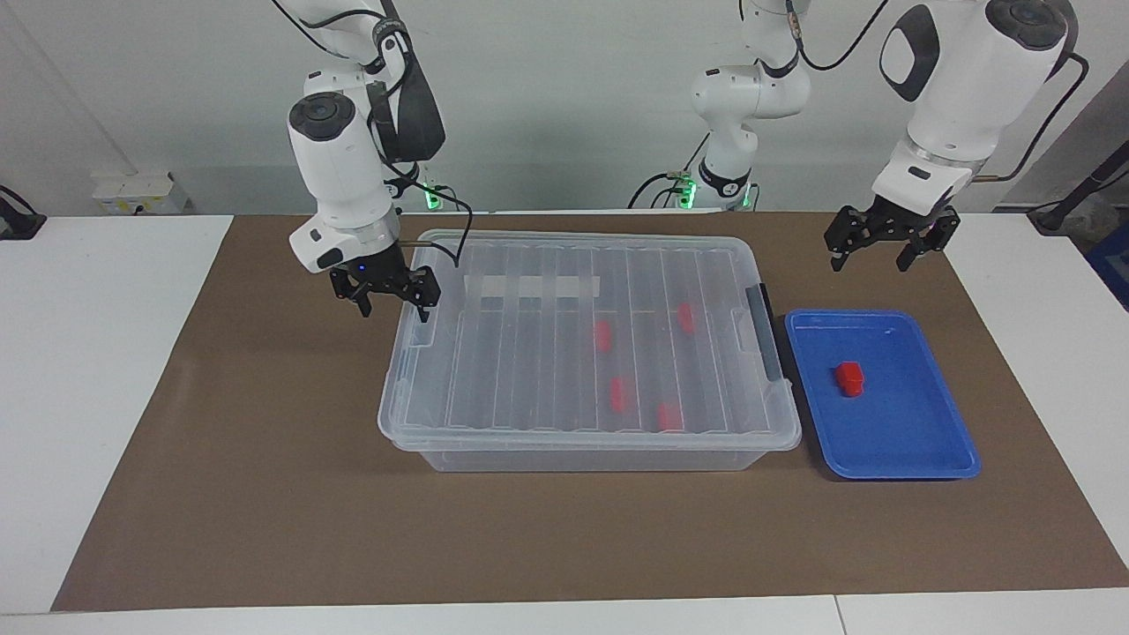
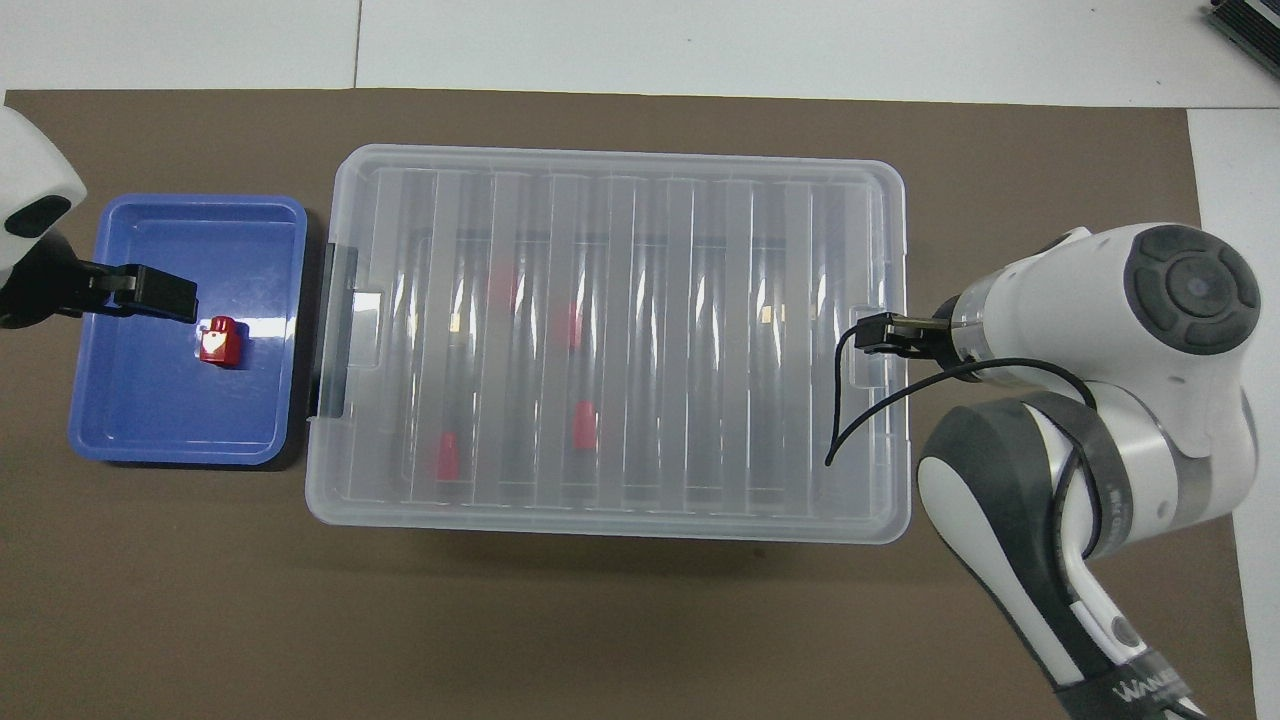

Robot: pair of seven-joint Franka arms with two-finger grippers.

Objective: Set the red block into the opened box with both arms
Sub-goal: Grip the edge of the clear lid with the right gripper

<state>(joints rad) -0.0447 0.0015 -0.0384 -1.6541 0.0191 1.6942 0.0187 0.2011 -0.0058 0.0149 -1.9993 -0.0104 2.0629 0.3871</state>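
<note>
The box [image 1: 547, 353] [image 2: 640, 250] is a clear bin in the middle of the mat, with its ribbed lid lying on it. One red block [image 1: 850, 377] [image 2: 219, 341] sits in the blue tray [image 1: 917, 441] [image 2: 150, 420]. Several more red blocks show through the lid. My right gripper [image 1: 394, 306] hangs open over the lid's end toward the right arm's side, one fingertip above the lid's clear tab [image 1: 425, 323] and the other outside the box. My left gripper [image 1: 885, 250] is open and empty, raised over the tray and apart from the red block; one of its fingers [image 2: 150, 292] shows from overhead.
A dark grey latch [image 1: 766, 339] [image 2: 335, 330] sits on the box's end beside the tray. The brown mat [image 1: 265, 494] lies under everything. The right arm's black cable [image 2: 850, 420] loops over the lid's end.
</note>
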